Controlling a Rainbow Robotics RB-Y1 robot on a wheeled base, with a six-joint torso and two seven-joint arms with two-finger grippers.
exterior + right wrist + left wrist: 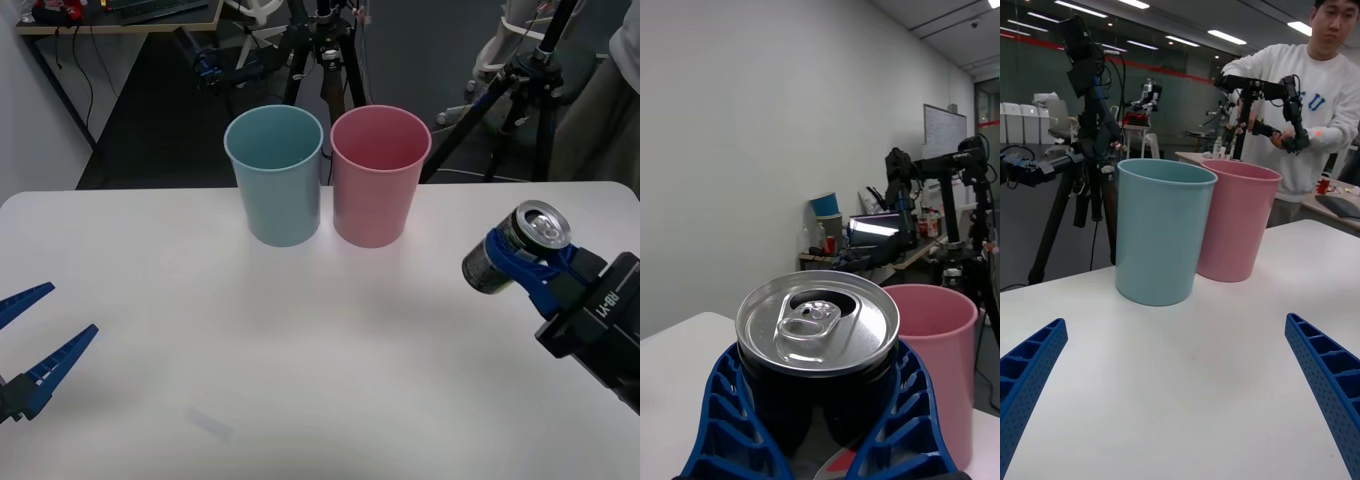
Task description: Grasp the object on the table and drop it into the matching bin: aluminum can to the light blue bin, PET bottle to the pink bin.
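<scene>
My right gripper [522, 262] is shut on the aluminum can [517, 247], a dark grey can with a shiny silver pull-tab top [817, 321], held tilted above the right side of the white table [320, 340]. The blue ribbed fingers [734, 420] wrap both sides of the can. The light blue bin [275, 175] and the pink bin [379, 175] stand side by side at the table's far middle, left of the can. The pink bin [940, 360] shows just beyond the can. My left gripper [28, 335] hangs open at the table's left edge, facing the light blue bin [1161, 229] and the pink bin [1236, 221].
Black tripods [330, 60] and cables stand on the dark floor behind the table. A person in a white sweatshirt [1330, 105] stands beyond the bins holding a control rig. The table's near half lies bare between the arms.
</scene>
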